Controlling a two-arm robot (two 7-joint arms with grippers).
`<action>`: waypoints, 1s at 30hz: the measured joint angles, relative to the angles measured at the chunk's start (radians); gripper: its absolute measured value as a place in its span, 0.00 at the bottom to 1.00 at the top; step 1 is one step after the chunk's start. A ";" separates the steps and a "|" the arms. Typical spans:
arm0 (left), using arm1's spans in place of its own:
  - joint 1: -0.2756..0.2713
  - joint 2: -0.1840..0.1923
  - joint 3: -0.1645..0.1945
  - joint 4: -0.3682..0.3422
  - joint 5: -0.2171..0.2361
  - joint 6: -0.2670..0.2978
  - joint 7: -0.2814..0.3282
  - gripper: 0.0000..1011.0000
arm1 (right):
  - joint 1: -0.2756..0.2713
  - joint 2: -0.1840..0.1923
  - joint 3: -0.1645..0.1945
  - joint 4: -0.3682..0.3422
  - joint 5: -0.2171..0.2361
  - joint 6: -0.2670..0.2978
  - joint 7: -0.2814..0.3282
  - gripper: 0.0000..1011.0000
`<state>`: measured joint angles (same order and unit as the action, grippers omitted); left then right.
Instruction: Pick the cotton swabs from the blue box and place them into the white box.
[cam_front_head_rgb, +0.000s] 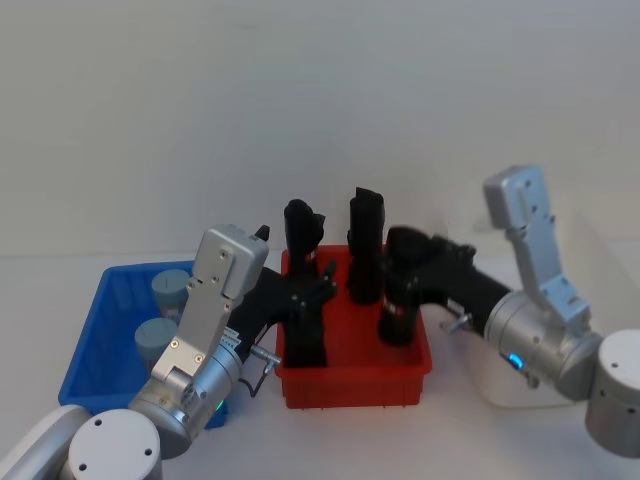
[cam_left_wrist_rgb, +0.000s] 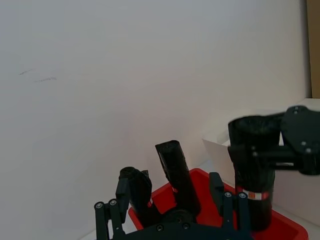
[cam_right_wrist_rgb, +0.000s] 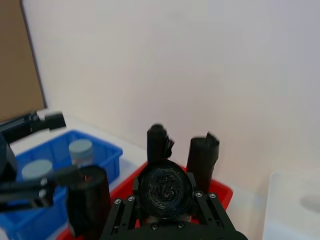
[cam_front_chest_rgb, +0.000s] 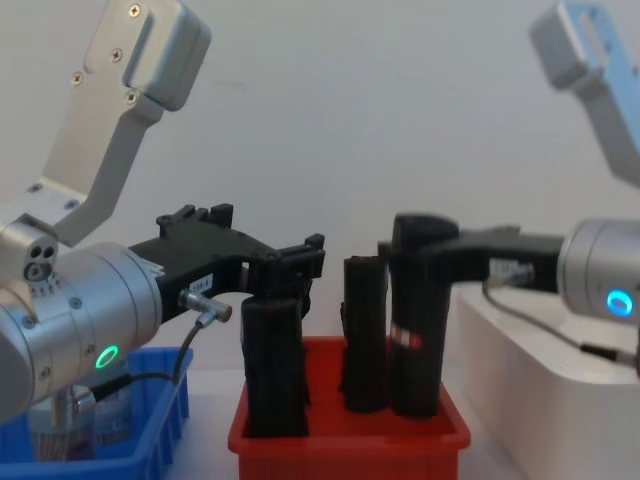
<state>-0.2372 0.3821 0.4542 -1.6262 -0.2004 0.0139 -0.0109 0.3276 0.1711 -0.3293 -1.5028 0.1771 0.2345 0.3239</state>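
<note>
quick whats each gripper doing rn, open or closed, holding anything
Left gripper: open, gripping nothing.
Right gripper: closed on a black roll.

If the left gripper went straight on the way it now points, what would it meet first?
Probably the black roll standing between the open fingers of the left gripper, at the front left of the red bin. Depth is unclear, though. Behind it leans a second roll.

The right arm (cam_front_head_rgb: 545, 335) hides most of the white box (cam_front_head_rgb: 485, 372).
</note>
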 joint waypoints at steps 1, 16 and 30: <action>0.000 0.000 0.000 0.000 0.000 0.000 0.000 0.99 | 0.001 0.002 0.004 -0.009 0.008 -0.011 -0.005 0.47; 0.000 0.000 0.000 0.000 0.000 0.000 0.000 0.99 | 0.017 0.030 0.066 -0.086 0.075 -0.140 -0.094 0.47; 0.000 0.000 0.000 0.000 0.000 0.000 0.000 0.99 | -0.011 0.075 0.118 -0.112 0.053 -0.213 -0.221 0.47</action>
<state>-0.2372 0.3821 0.4542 -1.6262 -0.2004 0.0139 -0.0109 0.3162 0.2461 -0.2113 -1.6153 0.2301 0.0213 0.1025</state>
